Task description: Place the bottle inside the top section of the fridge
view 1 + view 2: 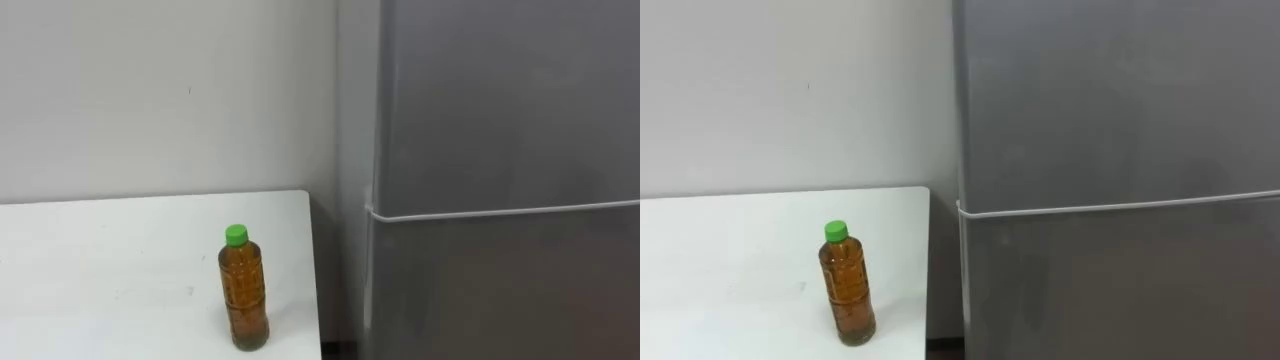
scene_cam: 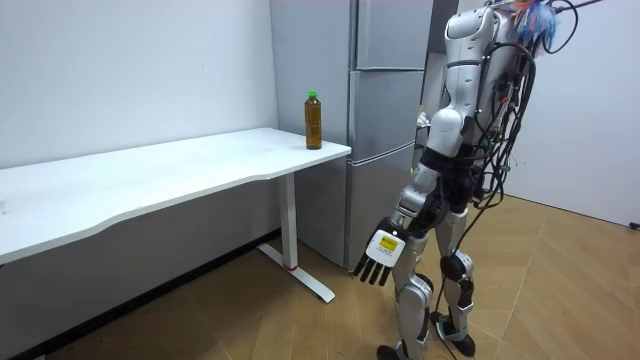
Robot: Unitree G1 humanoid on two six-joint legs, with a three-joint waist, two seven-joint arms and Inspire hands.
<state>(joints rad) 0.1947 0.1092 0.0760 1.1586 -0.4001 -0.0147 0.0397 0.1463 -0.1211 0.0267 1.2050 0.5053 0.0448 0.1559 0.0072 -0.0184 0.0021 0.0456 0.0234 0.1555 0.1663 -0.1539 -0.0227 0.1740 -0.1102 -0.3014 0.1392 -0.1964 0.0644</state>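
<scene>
The left hand (image 2: 380, 258) hangs slack and empty, so it should grasp the upright bottle (image 1: 243, 295) mid-body at the worktop (image 1: 100, 280) edge beside the shut fridge (image 1: 500, 120).

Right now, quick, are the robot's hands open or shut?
Left hand: open, empty, hanging beside its leg.
Right hand: cannot be told.
Green-capped plastic bottle of brown drink stands on the white table, untouched.

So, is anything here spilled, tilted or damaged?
Nothing stands out. The bottle stands upright and capped on the table, beside the fridge, whose doors are shut.
</scene>
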